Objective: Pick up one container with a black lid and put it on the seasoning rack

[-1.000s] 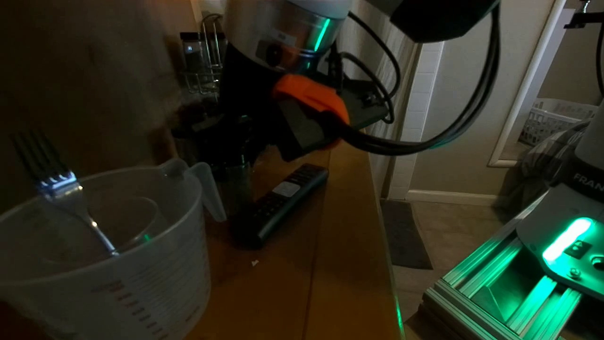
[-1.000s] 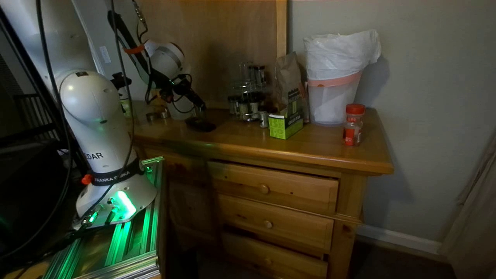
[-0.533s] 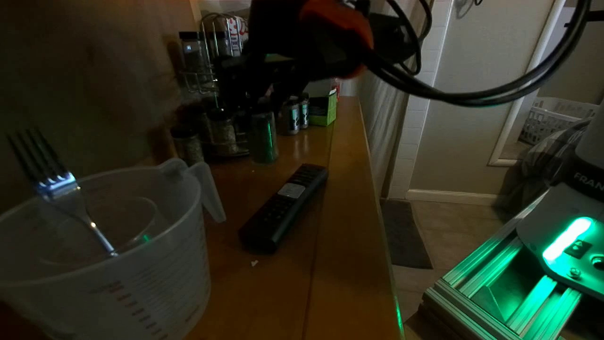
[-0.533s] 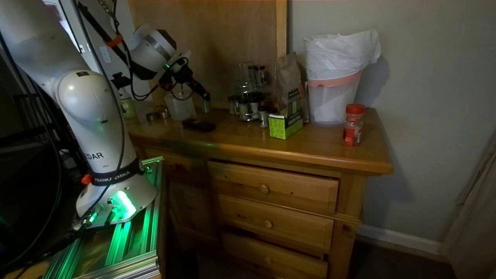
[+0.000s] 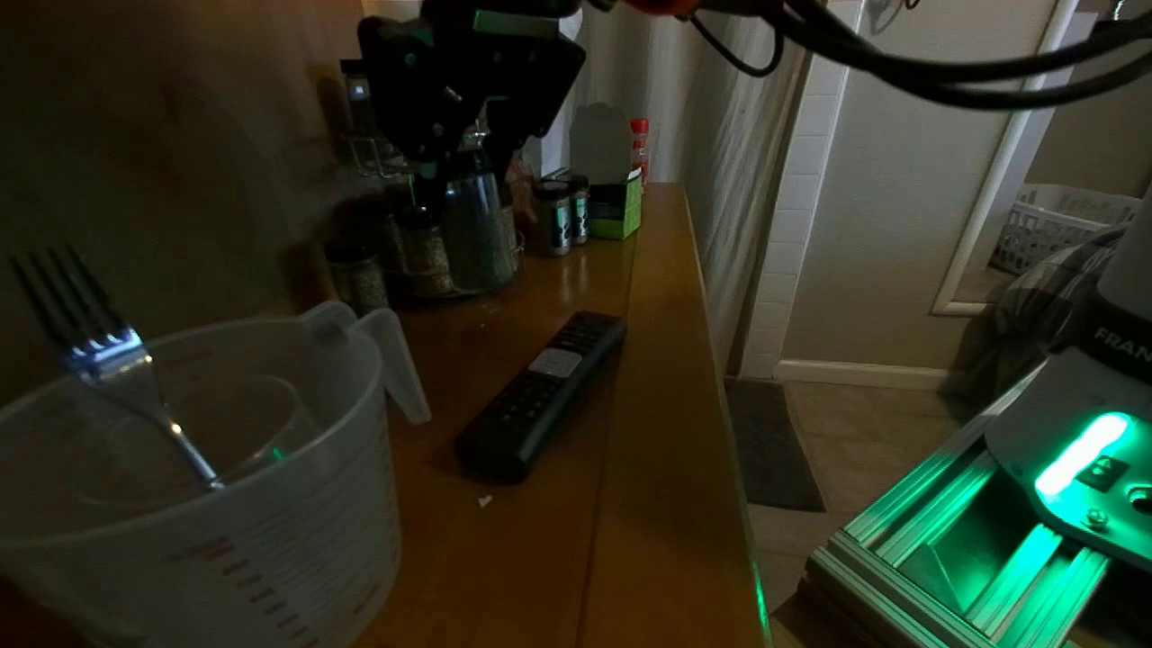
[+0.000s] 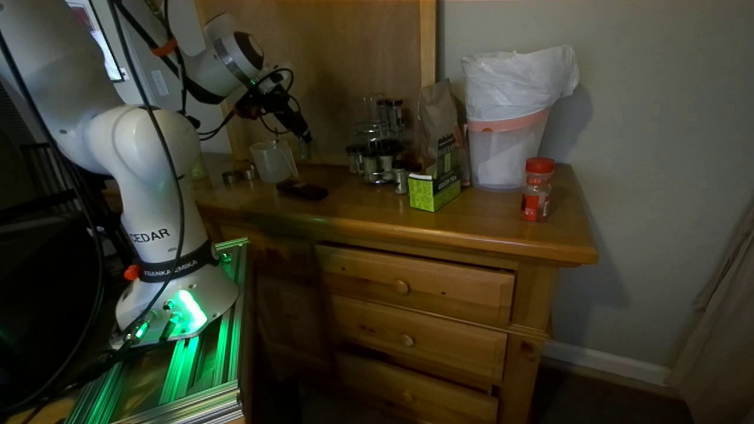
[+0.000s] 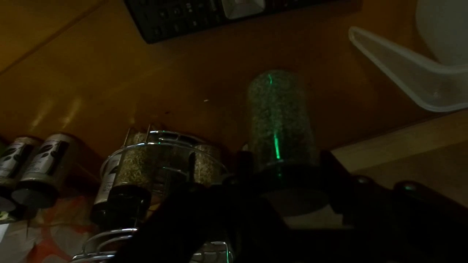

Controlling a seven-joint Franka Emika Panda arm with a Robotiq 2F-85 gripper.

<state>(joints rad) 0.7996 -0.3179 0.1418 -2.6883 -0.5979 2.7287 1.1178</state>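
The container, a clear jar with a black lid, hangs from my gripper above the dresser top. It shows in the wrist view [image 7: 279, 117] and in both exterior views [image 5: 477, 232] [image 6: 304, 153]. My gripper [image 7: 285, 171] is shut around its black lid, one finger on each side. It also shows in both exterior views [image 5: 468, 162] [image 6: 305, 139]. The seasoning rack [image 6: 370, 131], a round tiered wire stand of jars, stands on the dresser, apart from the held jar. It is partly hidden by my gripper in an exterior view [image 5: 378, 166]. Its wire rim [image 7: 126, 147] is left of the jar in the wrist view.
A black remote [image 5: 540, 396] lies on the dresser beside a clear measuring jug [image 5: 297, 531] with a fork [image 5: 135, 378]. Two loose jars [image 5: 553, 220], a green tea box [image 6: 435, 191] and a paper bag [image 6: 436, 118] stand by the rack. The dresser's front edge [image 6: 412, 227] runs along one side.
My gripper has lifted the jar from beside the remote, up off the dresser, with the jar staying in its fingers. The rack and surrounding things have not visibly moved.
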